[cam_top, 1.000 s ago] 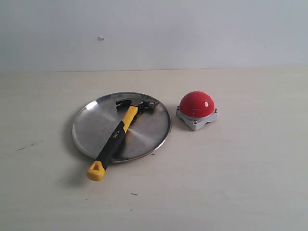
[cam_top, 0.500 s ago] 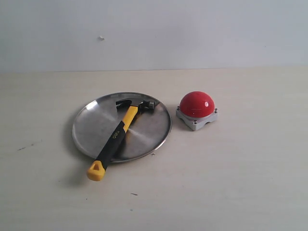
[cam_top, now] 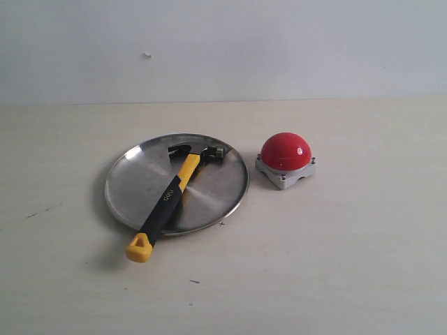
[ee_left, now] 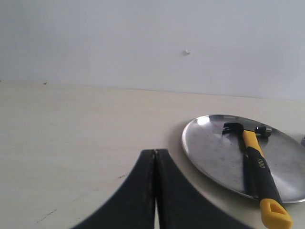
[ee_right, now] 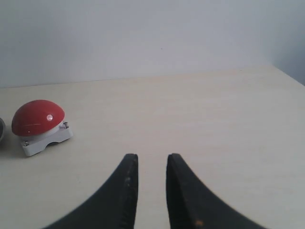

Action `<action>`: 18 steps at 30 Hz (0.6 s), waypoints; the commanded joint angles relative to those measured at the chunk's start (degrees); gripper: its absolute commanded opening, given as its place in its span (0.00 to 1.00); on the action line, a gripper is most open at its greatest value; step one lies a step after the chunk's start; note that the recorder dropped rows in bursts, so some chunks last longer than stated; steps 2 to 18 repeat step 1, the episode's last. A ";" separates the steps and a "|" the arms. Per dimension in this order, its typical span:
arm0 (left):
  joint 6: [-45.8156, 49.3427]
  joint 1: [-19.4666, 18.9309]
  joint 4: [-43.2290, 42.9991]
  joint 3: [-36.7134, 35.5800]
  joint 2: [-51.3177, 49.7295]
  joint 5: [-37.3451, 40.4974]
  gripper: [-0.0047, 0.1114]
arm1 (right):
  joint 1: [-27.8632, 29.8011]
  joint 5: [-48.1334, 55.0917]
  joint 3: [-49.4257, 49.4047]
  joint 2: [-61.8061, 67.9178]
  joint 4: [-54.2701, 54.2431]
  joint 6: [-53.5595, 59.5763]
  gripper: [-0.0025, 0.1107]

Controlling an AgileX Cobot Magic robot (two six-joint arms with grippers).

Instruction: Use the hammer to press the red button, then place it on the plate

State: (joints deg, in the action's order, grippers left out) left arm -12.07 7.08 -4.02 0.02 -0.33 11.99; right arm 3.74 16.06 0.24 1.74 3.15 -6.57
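The hammer (cam_top: pixel 171 195) lies across the silver plate (cam_top: pixel 133 185), dark head toward the far rim and yellow looped end hanging over the near rim. To the plate's right sits the red button (cam_top: pixel 285 151) on its grey base. Neither gripper appears in the exterior view. My left gripper (ee_left: pixel 154 151) is shut and empty, away from the plate (ee_left: pixel 214 152) and the hammer (ee_left: pixel 257 169). With a small gap and nothing between its fingers, my right gripper (ee_right: pixel 152 156) is open, well clear of the red button (ee_right: pixel 37 117).
A pale wooden table (cam_top: pixel 349 265) runs back to a plain white wall (cam_top: pixel 279 42). In the right wrist view the table's far corner edge (ee_right: pixel 286 71) shows.
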 commanded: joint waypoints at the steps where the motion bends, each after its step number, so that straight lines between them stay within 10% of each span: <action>1: -0.25 0.29 0.01 -0.02 0.33 -0.11 0.04 | 0.28 -0.29 -0.24 -0.39 0.15 0.46 0.21; 18: -0.25 0.29 0.01 -0.02 0.33 -0.11 0.04 | 0.28 -0.29 -0.24 -0.39 0.15 0.46 0.21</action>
